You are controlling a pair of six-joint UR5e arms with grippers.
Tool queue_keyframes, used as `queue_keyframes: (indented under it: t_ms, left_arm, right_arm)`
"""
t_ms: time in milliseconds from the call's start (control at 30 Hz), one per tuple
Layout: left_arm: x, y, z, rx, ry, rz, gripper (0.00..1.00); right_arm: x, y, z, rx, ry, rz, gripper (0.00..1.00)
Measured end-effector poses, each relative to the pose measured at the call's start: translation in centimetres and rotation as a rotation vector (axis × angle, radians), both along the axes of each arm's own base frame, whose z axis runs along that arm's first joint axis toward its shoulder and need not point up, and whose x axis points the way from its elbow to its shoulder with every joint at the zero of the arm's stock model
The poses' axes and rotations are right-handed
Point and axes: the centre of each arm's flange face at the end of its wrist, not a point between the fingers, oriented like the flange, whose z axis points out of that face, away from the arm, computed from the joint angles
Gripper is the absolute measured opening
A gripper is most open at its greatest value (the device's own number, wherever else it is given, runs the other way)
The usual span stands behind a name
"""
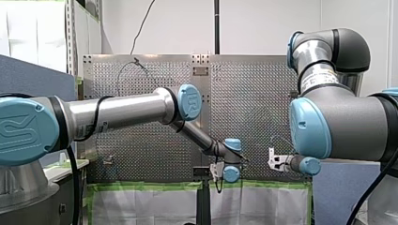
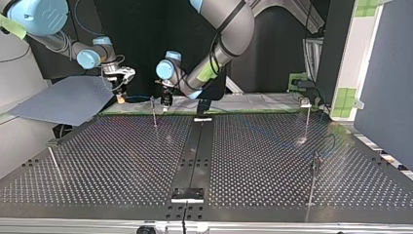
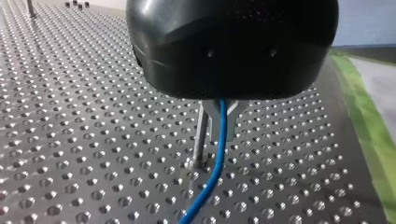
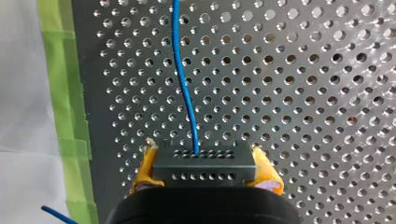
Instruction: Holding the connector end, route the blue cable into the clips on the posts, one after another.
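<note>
The blue cable (image 4: 184, 93) runs out of the black connector (image 4: 201, 161), which my right hand (image 4: 205, 170) grips from both sides between its yellow pads (image 4: 145, 168). From there the line crosses the perforated surface (image 4: 303, 93) ahead of the hand in a slight curve. A strip of green tape (image 4: 60, 70) borders the surface beside it.

In the left wrist view the cable (image 3: 219, 154) drops from between the metal fingers (image 3: 233, 108) of my left hand (image 3: 224, 109). These are drawn narrow about the cable, which then sweeps down and away over the holes of the surface (image 3: 93, 140). A thin upright post (image 3: 200, 140) stands just beside the cable, close against those fingers. The clip at the top of the post is hidden behind the hand's black body.

Seen from across the surface, that post (image 2: 154, 112) rises near the far edge. My left hand (image 2: 166, 100) hangs just beside it, and my right hand (image 2: 120, 92) is farther from the post on the other side, both low over the surface (image 2: 253, 156). Three more posts stand well apart from this one, among them one at the opposite far corner (image 2: 307, 119) and one nearer the camera (image 2: 313, 183).

From behind the arms, my left hand (image 1: 217, 171) and my right hand (image 1: 277, 161) work side by side.
</note>
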Motion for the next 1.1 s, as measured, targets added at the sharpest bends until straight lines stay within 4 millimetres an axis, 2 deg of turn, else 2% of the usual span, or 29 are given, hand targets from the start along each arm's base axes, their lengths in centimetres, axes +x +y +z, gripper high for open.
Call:
queue_keyframes:
  t_ms: [267,600,1100]
  left_arm:
    - [1.0,0.5,0.5,-0.010,-0.009,-0.002,0.00]
    - [2.1,0.4,1.3,-0.048,-0.020,-0.021,0.00]
    - [4.9,2.4,1.8,-0.062,-0.028,0.015,0.00]
  right_arm:
    - [0.2,-1.6,0.9,-0.011,-0.004,0.003,0.00]
    - [0.3,-2.4,1.3,-0.025,-0.007,0.005,0.00]
    - [0.1,-4.4,2.4,-0.048,-0.030,-0.001,0.00]
